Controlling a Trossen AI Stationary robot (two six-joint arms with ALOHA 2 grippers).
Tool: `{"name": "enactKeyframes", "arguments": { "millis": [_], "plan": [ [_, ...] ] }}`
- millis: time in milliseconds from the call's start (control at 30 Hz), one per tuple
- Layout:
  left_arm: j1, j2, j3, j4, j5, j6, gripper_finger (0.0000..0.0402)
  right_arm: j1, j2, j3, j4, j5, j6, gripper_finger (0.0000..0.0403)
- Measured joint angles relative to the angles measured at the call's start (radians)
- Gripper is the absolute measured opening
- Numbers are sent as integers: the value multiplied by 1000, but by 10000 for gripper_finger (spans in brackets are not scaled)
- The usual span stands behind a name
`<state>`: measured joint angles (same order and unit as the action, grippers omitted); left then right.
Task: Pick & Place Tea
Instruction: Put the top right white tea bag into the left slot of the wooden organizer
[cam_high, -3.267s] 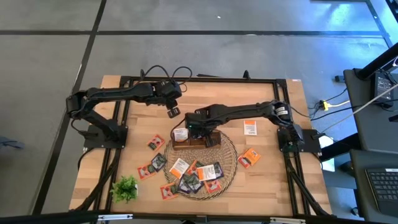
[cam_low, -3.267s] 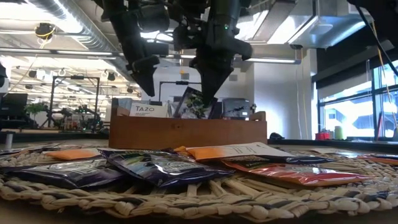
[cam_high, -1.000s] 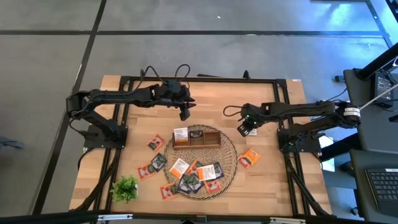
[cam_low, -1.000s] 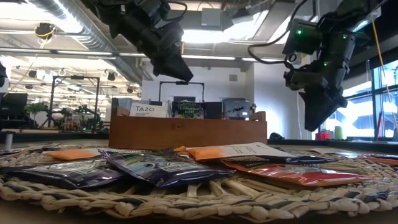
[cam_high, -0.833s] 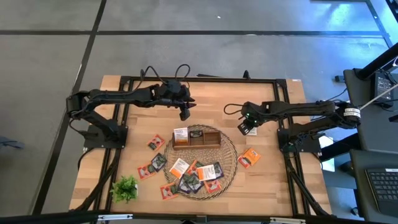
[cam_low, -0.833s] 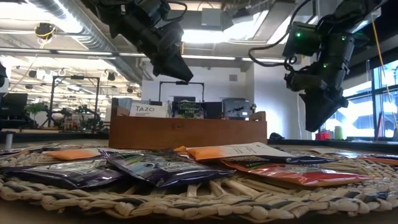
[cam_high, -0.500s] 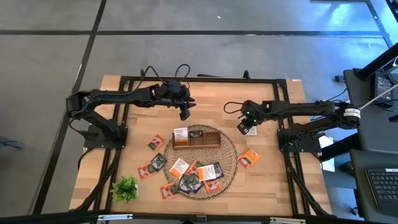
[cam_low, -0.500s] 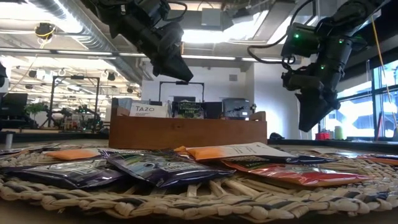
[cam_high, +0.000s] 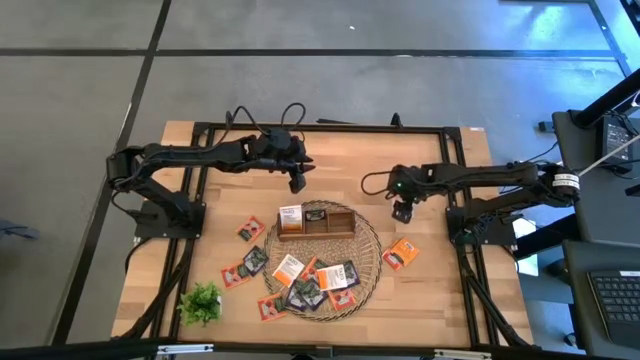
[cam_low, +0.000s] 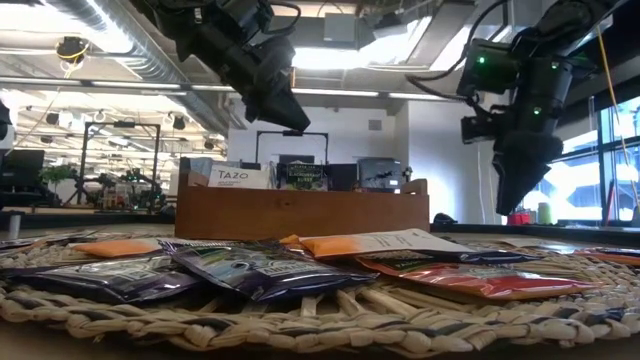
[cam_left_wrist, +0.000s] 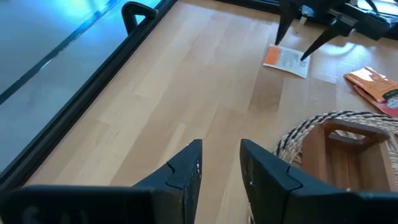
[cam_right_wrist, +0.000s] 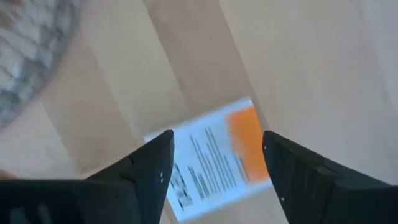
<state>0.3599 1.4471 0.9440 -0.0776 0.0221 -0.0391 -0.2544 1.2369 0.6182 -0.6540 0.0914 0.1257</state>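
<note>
Jaws of the right gripper (cam_right_wrist: 214, 168) now stand wide apart, where a second ago they were noticeably narrower. The right wrist view shows a white-and-orange sachet (cam_right_wrist: 214, 155) lying flat on the bare table (cam_high: 340, 160) directly beyond the spread fingers, not touching them. In the high view the right gripper (cam_high: 402, 212) points down over that spot, to the right of the round wicker mat (cam_high: 372, 240), and covers the sachet there. Judgement: the gripper is set for a descent onto this sachet, so a new pick is starting and no grip exists yet.

The left gripper (cam_left_wrist: 219, 165) hovers over bare wood behind the mat, fingers parted by a narrow gap and holding nothing. Its position matches that of one second ago.

Compared with the earliest frames, the right arm has left the wooden tray (cam_high: 318, 222), where it then stood above the compartments. The tray holds an upright white-and-orange packet (cam_high: 290, 216) in its left compartment and a dark one (cam_low: 302, 176) beside it; the third compartment's content cannot be resolved here.

Most of the tea remains unplaced: a cluster of sachets (cam_high: 315, 282) lies on the near part of the mat, one orange sachet (cam_high: 401, 253) rests on the table right of it, and others (cam_high: 250, 230) lie to the left. The task is probably at an early stage.
</note>
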Motion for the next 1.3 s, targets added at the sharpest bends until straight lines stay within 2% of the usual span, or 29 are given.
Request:
{"name": "enactKeyframes", "arguments": {
  "millis": [133,467,600,700,767,933,1100,1300],
  "plan": [
    [0,0,0,0,-4,0,107,7,23,1,5,-3,-9,230],
    [0,0,0,0,-4,8,105,17,210,6,1,25,-26,189],
    [0,0,0,0,-4,8,105,17,236,11,5,36,-55,175],
    [0,0,0,0,-4,8,108,13,239,30,37,99,-156,167],
    [0,0,0,0,-4,11,109,0,242,47,69,104,-274,163],
    [0,0,0,-25,-4,47,107,-44,266,60,310,9,-525,160],
    [0,0,0,-60,-4,52,105,-67,361,64,428,-32,-771,160],
    [0,0,0,-95,-4,52,109,-67,417,69,524,-34,-837,160]
  ]
}}
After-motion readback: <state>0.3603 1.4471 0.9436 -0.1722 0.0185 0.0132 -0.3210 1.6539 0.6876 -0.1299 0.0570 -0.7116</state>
